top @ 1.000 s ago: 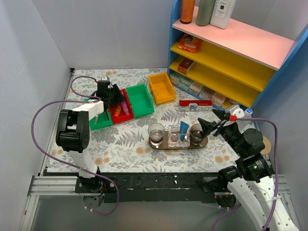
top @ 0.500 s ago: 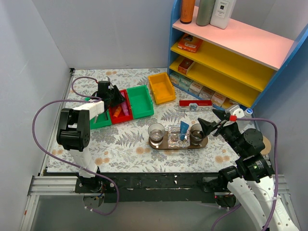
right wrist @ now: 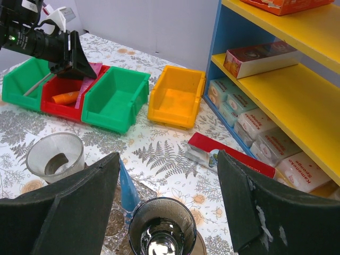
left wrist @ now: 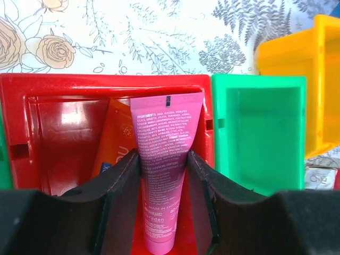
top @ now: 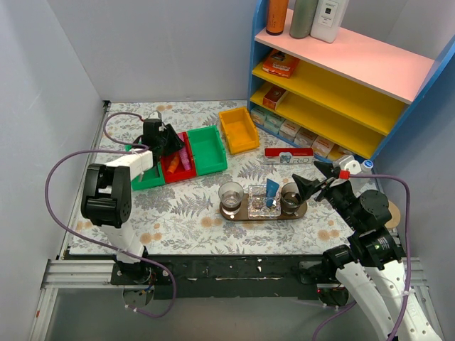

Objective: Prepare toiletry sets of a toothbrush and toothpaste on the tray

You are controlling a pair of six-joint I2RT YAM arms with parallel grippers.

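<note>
My left gripper (top: 173, 145) reaches into the red bin (top: 178, 172), and its jaws press both sides of the magenta-pink toothpaste tube (left wrist: 162, 175), which stands tilted in the bin with its narrow end towards me. The tube also shows in the top view (top: 184, 158). The blue toothpaste (top: 272, 188) stands upright in a clear glass dish on the oval dark-brown tray (top: 245, 216). My right gripper (right wrist: 167, 159) is open and empty above the tray's right end, over a dark cup (right wrist: 162, 228). No toothbrush shows clearly.
An orange tube (left wrist: 114, 143) lies beside the pink one. A clear glass (top: 231, 193) stands on the tray's left end. Green bins (top: 207, 148) flank the red bin, and a yellow bin (top: 238, 129) lies behind. A red box (top: 288, 155) lies before the blue shelf unit (top: 320, 106).
My left arm has hardly moved while its gripper stays in the red bin at the pink tube. The right arm has not moved.
</note>
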